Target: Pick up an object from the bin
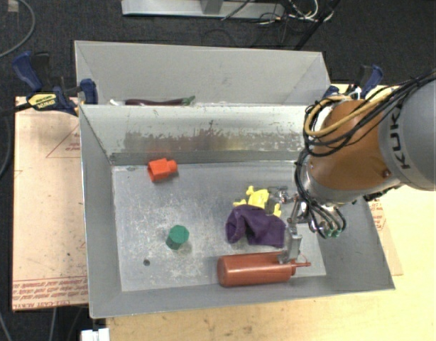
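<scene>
My gripper (294, 251) hangs low over the front right part of the bin. It sits just above the neck end of a red-brown bottle (252, 270) that lies on its side along the front wall. Whether it touches the bottle I cannot tell. A crumpled purple cloth (254, 226) lies directly to the gripper's left, close beside it. A yellow toy (259, 197) pokes out behind the cloth.
A green round cap-like piece (177, 236) rests on the bin floor left of centre. An orange block (162, 168) lies near the back wall at the left. The arm's orange cover and cables hang over the bin's right side.
</scene>
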{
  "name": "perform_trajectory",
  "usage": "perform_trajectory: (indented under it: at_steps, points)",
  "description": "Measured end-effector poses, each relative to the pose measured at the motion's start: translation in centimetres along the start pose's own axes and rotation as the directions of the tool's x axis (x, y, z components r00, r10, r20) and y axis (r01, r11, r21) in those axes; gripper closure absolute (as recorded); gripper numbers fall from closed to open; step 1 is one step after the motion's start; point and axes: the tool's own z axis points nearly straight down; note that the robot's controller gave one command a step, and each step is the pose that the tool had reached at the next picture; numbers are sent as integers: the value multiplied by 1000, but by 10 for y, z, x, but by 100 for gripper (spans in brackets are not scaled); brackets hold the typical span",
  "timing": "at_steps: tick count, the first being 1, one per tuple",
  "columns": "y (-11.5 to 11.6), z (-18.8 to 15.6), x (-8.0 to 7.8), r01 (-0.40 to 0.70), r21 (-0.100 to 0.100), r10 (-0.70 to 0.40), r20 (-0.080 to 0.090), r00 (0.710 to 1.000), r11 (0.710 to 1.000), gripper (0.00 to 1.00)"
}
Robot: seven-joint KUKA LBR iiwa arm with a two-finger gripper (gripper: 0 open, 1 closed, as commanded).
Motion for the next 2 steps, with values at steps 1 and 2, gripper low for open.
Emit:
perform_trajectory:
  at_steps: [1,2]
  points:
    - [0,-4,-2,1,0,-1,7,1000,1000,0]
    - [43,39,-6,27,2,-27,11,1000,1000,0]
